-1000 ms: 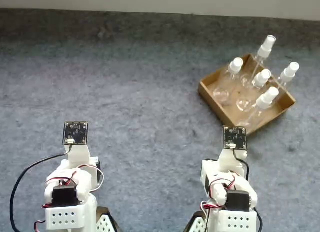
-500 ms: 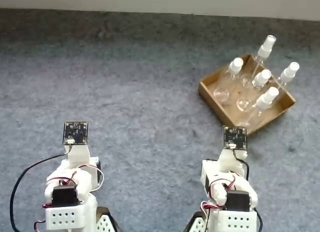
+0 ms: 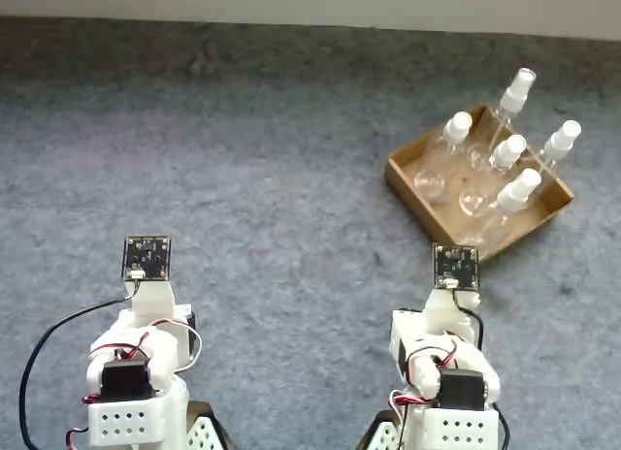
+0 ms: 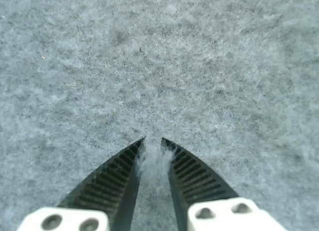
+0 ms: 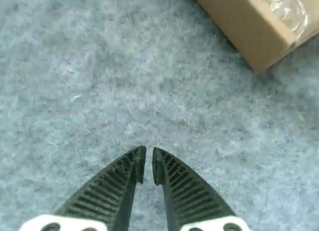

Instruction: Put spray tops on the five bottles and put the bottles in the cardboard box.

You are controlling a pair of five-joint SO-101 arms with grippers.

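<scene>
High view takes in a grey tabletop with a matted, felt-like nap. A shallow, square cardboard box of plain brown board sits toward the far right side, turned corner-on to the arms. All five bottles are inside it, clear and round-bodied, so glassy that the box floor shows through them. Each is capped with one of the white, cylindrical spray tops. They sit close together, spread from the near wall to the far corner. The left arm and the right arm, both of white plastic with red and black wiring, are folded back at the near edge, well apart from each other. From the left wrist view, the left tool hangs over bare felt, its black ribbed fingers drawn almost together with only a thin sliver between the pointed tips, gripping nothing. From the right wrist view, the right tool is likewise pressed together and empty, poised above the felt. The smooth brown corner of the box lies near it, and a rounded clear bottle shows over the wall.
</scene>
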